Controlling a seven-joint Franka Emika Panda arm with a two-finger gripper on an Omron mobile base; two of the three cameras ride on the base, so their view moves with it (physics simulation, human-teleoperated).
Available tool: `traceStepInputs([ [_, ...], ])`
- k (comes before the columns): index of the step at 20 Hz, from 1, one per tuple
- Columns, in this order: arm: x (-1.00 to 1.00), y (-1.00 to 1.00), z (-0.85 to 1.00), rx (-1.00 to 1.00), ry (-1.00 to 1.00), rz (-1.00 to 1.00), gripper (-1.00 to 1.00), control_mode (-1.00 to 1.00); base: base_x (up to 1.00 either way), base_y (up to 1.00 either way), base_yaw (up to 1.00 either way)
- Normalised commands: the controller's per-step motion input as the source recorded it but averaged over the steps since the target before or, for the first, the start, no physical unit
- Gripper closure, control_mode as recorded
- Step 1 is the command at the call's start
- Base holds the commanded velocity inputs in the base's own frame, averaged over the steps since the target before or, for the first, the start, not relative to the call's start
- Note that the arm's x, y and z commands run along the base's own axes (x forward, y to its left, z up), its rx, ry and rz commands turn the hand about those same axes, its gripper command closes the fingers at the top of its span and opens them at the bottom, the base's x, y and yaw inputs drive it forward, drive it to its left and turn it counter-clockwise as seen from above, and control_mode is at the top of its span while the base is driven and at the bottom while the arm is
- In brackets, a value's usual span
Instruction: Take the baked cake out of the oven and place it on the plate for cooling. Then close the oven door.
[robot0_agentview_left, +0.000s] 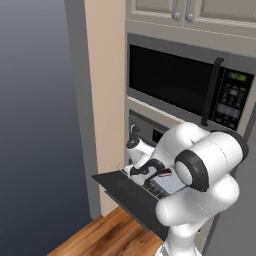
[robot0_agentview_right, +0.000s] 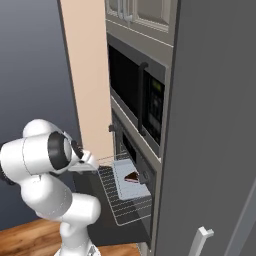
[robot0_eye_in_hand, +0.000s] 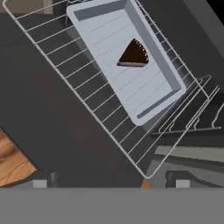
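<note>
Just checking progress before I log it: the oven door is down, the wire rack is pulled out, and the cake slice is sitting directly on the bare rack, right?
Not quite. The cake slice sits in a grey tray that rests on the wire rack, not on the bare wires; the hand view shows it. The oven door is indeed down and the rack pulled out.
</note>
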Motion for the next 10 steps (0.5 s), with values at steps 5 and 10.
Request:
traceStepInputs([
  [5,0.02,-0.37,0.08,0.0,0.0,0.1,-1.0,-1.0,0.0,0.0,0.0],
  [10,0.0,-0.53,0.0,-0.04,0.0,0.72,-1.0,-1.0,0.0,0.0,0.0],
])
